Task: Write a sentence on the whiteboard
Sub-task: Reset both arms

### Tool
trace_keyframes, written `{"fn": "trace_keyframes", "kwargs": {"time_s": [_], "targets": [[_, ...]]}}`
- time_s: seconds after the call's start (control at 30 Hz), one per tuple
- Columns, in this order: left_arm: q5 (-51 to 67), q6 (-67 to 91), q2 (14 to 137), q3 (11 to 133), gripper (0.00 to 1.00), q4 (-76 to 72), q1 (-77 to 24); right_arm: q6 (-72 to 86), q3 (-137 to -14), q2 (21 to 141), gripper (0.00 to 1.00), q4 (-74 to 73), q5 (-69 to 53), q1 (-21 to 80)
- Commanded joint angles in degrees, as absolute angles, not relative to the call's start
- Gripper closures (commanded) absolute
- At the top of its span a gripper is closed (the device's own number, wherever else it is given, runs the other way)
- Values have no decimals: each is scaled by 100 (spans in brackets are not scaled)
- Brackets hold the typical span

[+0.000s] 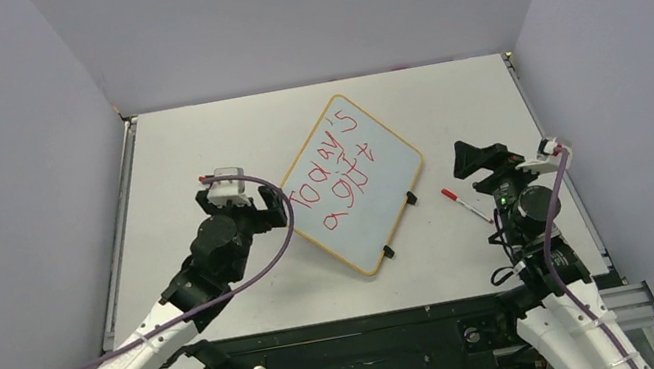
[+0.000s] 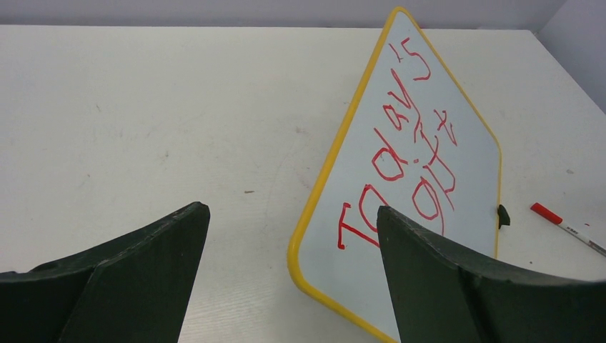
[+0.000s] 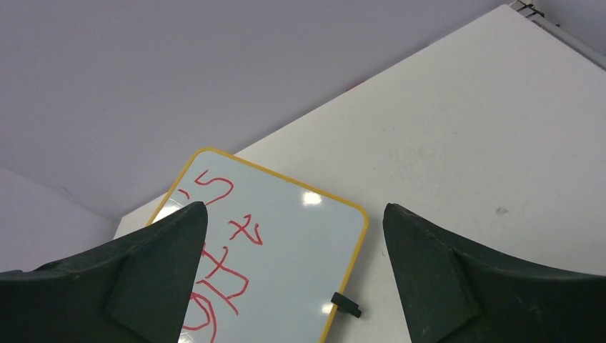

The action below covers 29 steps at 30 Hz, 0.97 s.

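Left arm: reaches from the lower left of the top view up toward centre, forearm slanting up and to the right. Left gripper [image 1: 275, 209] sits just beside the left corner of the whiteboard [image 1: 364, 231]. Fingers spread wide, nothing between them. In its wrist view the right finger [image 2: 443, 279] covers part of the board; whether it touches, cannot tell.

Right arm: rises from the lower right of the top view, wrist bent so the right gripper [image 1: 467, 160] points to the upper left, toward the board's right corner, clear of it. Fingers also spread wide, holding nothing.

Whiteboard: lies flat on the table [image 1: 195, 147] at centre frame, turned like a diamond. Long axis runs lower left to upper right. The sentence [image 1: 334, 175], in red, follows that axis in two lines, "Today's" above "a gift". Two black clips [image 1: 412, 198] sit on the lower right long edge.

A marker [image 1: 464, 204] lies on the table between board and right arm, apart from both, red cap toward the upper left.
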State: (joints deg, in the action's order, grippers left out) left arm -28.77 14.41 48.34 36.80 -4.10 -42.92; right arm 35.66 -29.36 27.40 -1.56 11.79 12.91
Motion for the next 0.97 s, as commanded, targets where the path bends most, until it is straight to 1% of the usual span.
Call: {"fn": "trace_keyframes", "kwargs": {"time_s": [0.0, 0.23, 0.37, 0.7, 0.8, 0.93], "targets": [[-3181, 1362, 4551, 3471, 15, -963, -4228, 3766, -2341, 2276, 11, 950, 911, 1348], [-3659, 1298, 4055, 3042, 15, -1288, -4214, 3832, -1647, 1365, 11, 1241, 1446, 1341], [-3769, 1276, 3799, 2850, 15, -1373, -4212, 3804, -1483, 1173, 11, 1293, 1589, 1345], [-3868, 1274, 3678, 2712, 16, -1436, -4212, 3773, -2060, 1515, 11, 540, 1559, 1345], [-3883, 1275, 3702, 2701, 16, -1450, -4215, 3712, -2128, 1634, 13, 482, 1547, 1344], [-3870, 1274, 3717, 2707, 16, -1449, -4216, 3795, -2263, 1818, 10, 290, 1600, 1347]]}}
